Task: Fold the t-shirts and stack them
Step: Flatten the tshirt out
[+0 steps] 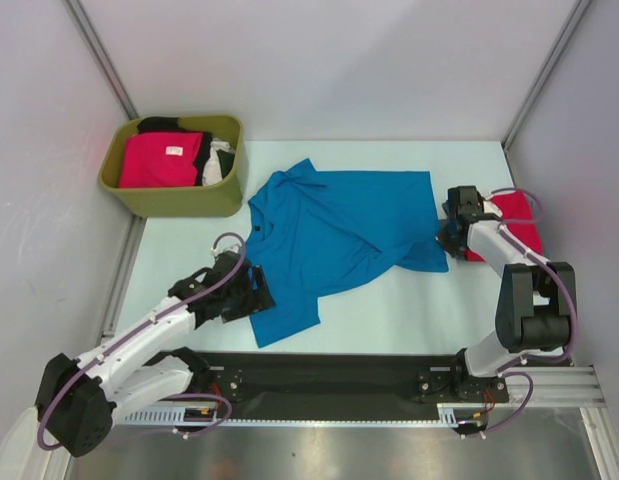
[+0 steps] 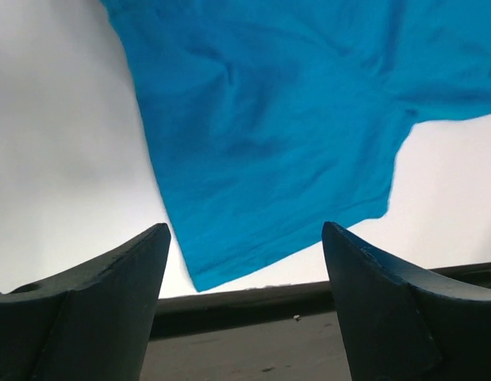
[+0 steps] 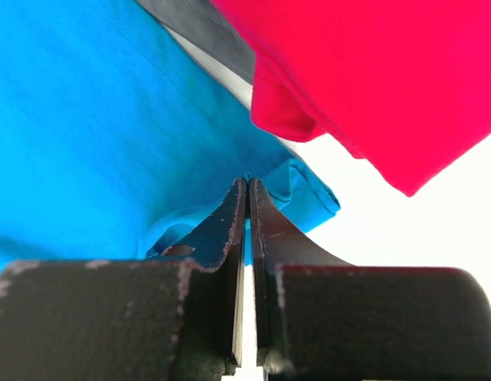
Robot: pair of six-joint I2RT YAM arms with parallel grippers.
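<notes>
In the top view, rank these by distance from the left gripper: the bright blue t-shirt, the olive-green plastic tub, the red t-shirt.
1. The bright blue t-shirt, spread at centre, its sleeve at the open left gripper.
2. The olive-green plastic tub, far-left corner.
3. The red t-shirt, at the far right.

Soft matt blue shirt [image 1: 339,235] (creased cloth)

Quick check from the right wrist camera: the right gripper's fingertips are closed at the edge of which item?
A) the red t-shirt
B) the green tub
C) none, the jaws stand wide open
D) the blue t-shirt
D: in the right wrist view the right gripper has its jaws shut with a corner of the blue t-shirt bunched at its tips, while the red t-shirt lies beyond them, apart from the tips.
</notes>
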